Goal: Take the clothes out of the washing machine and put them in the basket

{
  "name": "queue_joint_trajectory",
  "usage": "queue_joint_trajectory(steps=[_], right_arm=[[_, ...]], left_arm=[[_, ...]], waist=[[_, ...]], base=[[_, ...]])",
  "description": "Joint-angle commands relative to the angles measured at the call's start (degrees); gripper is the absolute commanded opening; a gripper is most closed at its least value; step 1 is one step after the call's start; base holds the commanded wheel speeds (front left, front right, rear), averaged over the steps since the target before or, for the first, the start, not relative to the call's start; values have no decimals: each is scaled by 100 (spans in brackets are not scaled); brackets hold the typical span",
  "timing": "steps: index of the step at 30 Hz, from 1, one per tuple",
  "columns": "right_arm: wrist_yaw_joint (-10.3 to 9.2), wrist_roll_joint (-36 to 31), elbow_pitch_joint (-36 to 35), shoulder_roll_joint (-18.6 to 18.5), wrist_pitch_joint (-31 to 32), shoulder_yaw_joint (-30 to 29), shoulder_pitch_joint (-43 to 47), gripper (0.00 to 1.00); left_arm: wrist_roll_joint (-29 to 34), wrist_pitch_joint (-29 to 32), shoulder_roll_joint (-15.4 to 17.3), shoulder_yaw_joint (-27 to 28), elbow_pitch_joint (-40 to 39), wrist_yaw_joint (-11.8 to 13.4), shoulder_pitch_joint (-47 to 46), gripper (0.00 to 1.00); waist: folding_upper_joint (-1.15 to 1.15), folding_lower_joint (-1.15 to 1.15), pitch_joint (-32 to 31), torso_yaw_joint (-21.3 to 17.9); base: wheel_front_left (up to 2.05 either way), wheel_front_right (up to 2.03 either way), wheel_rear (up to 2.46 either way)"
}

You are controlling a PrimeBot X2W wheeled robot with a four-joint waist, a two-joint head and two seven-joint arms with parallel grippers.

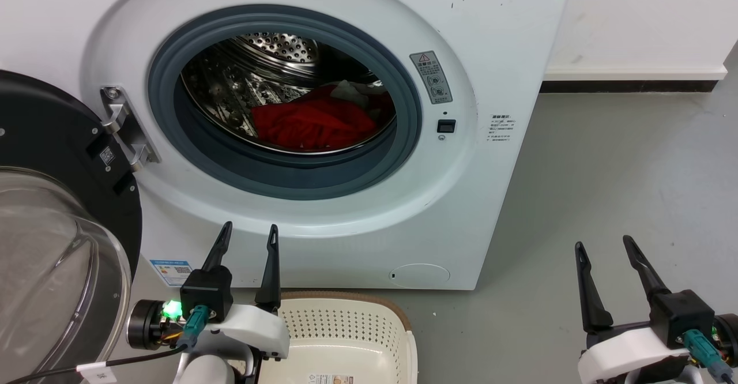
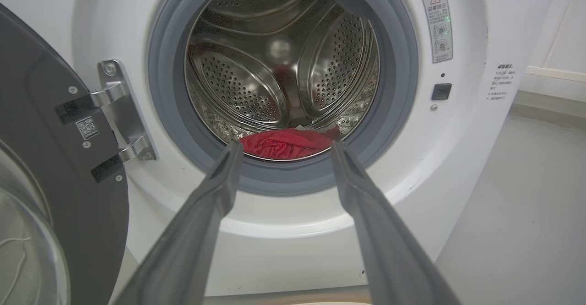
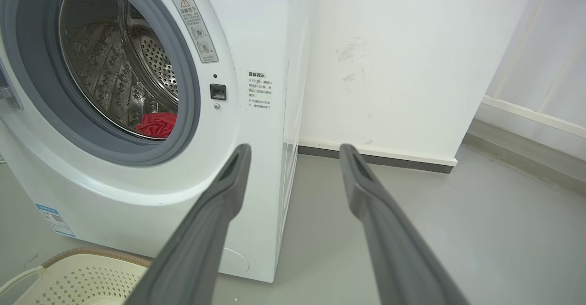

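**Head view.** My left gripper [image 1: 251,226] is open, its two fingers spread with nothing between them. My right gripper [image 1: 603,241] is likewise open and empty. One washer [image 1: 507,55] stands ahead of the left gripper. Its one door [image 1: 52,142] is swung wide, off to that gripper's left. The clothes [image 1: 311,121] lie low in the drum [image 1: 277,46], ahead of and above the left fingertips and well apart from them. Count: one red heap, the garments within it not separable, and one white cloth [image 1: 351,91] on its far edge. One basket [image 1: 403,315] sits just beside the left gripper on its right, below the porthole. The right gripper is over bare floor [image 1: 605,170], to the right of the washer and well apart from the clothes.

**Left wrist view.** My two fingertips frame the lower part of the porthole. The red heap shows between them, beyond the lower lip of the grey seal [image 2: 398,112]. The drum above the heap is open room. The hinge [image 2: 121,108] and the door edge stand to the left of the left finger, apart from it.

**Right wrist view.** The fingers are spread. The washer is ahead and to the left, its right front corner lined up between them. The clothes show as a small red patch up and left of the left finger. One wall [image 3: 389,67] is ahead, with open floor ahead and to the right. The basket rim is at lower left, by the washer's foot.
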Motion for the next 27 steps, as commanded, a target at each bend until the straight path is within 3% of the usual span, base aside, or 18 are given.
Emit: queue_joint_trajectory(steps=[1,27], right_arm=[[-4,-121,-29,5,-45,15,77,100],[-4,-40,38,5,-21,73,40,100]], left_arm=[[73,-41,-29,19,40,-25,-50,100],[74,-47,-96,178,350,-137,-191,100]], waist=[[0,0,-2,4],[0,0,-1,0]], base=[[0,0,0],[0,0,0]])
